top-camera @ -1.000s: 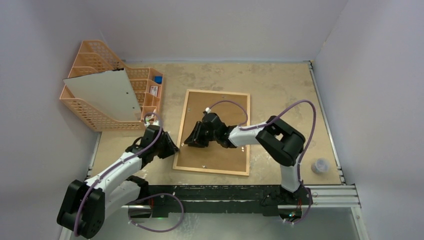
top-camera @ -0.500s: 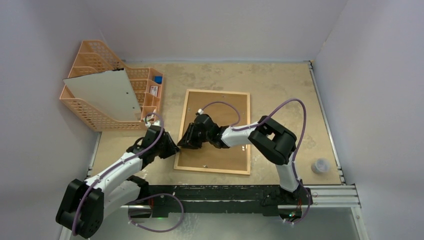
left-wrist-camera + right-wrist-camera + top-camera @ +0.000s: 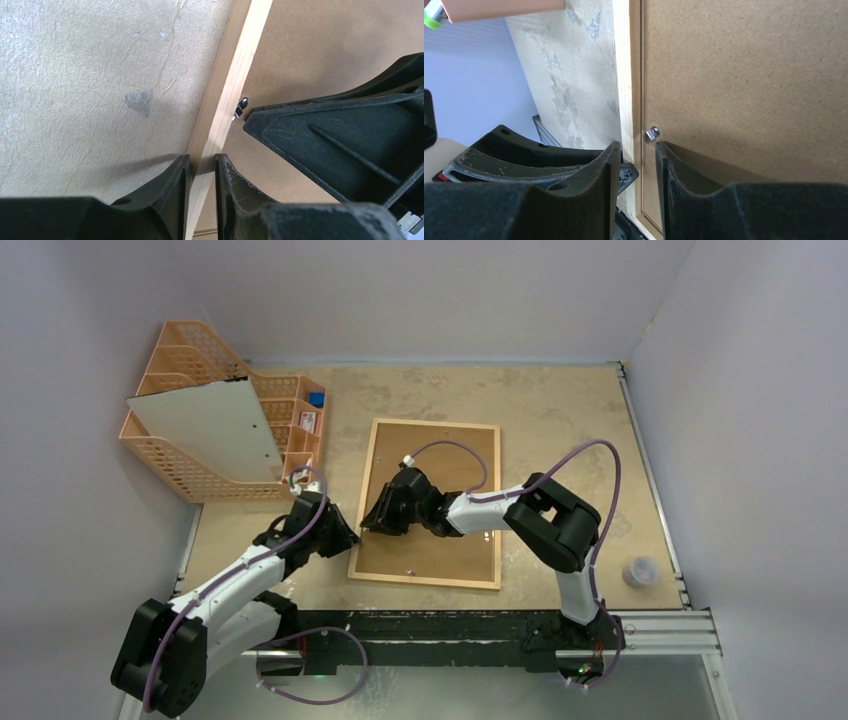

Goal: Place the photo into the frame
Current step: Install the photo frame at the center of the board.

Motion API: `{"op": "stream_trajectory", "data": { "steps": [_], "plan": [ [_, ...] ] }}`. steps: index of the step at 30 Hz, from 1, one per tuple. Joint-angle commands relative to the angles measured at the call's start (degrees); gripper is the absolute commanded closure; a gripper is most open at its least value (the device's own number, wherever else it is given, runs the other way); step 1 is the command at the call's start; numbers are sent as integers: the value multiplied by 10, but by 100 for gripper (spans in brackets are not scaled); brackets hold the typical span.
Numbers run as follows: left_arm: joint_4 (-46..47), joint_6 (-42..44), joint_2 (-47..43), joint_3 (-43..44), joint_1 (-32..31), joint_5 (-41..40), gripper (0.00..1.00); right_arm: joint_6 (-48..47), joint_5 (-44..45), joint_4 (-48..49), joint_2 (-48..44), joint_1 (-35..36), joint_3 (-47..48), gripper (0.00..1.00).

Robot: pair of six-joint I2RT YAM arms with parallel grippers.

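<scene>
Brown hardboard panel faces up inside the frame, which lies flat, back upward, on the beige counter. At the frame's left rail, toward its near corner, the left fingers are clamped on the light-wood edging, one on the outer side by the counter, the other on the inner side over the board. The right fingers reach across the panel from the frame's right side to that same left rail, a little farther along it than the left pair. They stand apart with nothing between them, straddling the seam where edging meets board; whether they touch the surface I cannot tell. A small metal tab sits on that seam, just ahead of the right fingertips. Off the frame's far-left corner stands an orange mesh organizer with a pale grey sheet leaning against it. Well off the frame's near-right corner sits a small pale cup.
</scene>
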Motion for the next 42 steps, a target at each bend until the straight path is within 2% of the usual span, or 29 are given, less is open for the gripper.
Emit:
{"op": "stream_trajectory", "data": {
  "steps": [1,17,32,36,42],
  "plan": [
    [-36,-4,7,-16,-4,-21,82,-4,11,-10,5,-1,3,65],
    [-26,-3,7,-18,-4,-5,82,16,-21,26,40,2,9,66],
    [-20,-7,2,-21,-4,6,83,70,2,92,48,11,-17,67],
    [-15,-9,1,-24,-4,12,84,80,4,132,45,11,-30,67],
    [-9,-9,0,-24,-4,18,84,94,-17,266,37,11,-71,67]
  ]
}}
